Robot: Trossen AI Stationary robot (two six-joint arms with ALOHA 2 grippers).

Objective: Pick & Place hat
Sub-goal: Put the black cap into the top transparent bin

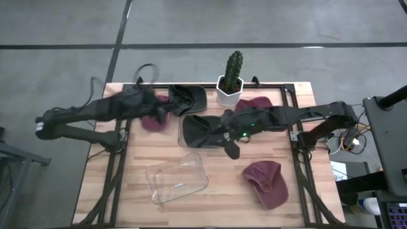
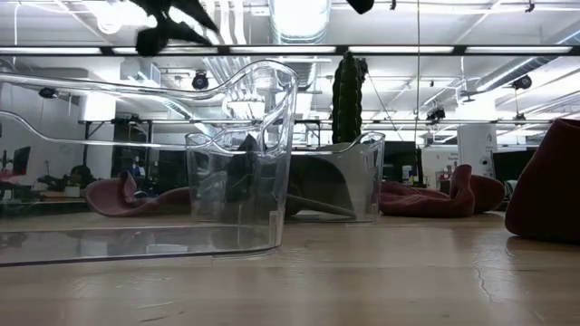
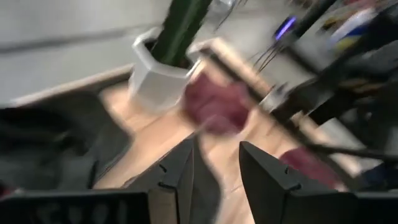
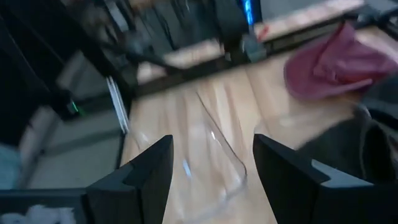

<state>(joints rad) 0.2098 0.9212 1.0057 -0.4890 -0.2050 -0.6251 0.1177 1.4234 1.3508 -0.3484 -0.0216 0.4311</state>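
1. On the near part of the tabletop [image 1: 210, 203] lie a clear container [image 1: 177, 178] and, to its right, a maroon hat [image 1: 267, 183].
2. My right pincer [image 1: 230, 150] hovers mid-table, fingers spread, empty, beside a black hat [image 1: 198, 130].
3. My left pincer [image 1: 166, 107] hangs released over the far left.
4. Farthest stands a potted cactus [image 1: 231, 77].

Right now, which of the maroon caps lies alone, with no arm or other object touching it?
The maroon cap at the table's front right, beside the clear plastic bin; the other maroon caps lie at the back, one near the cactus pot, one beside a black cap.
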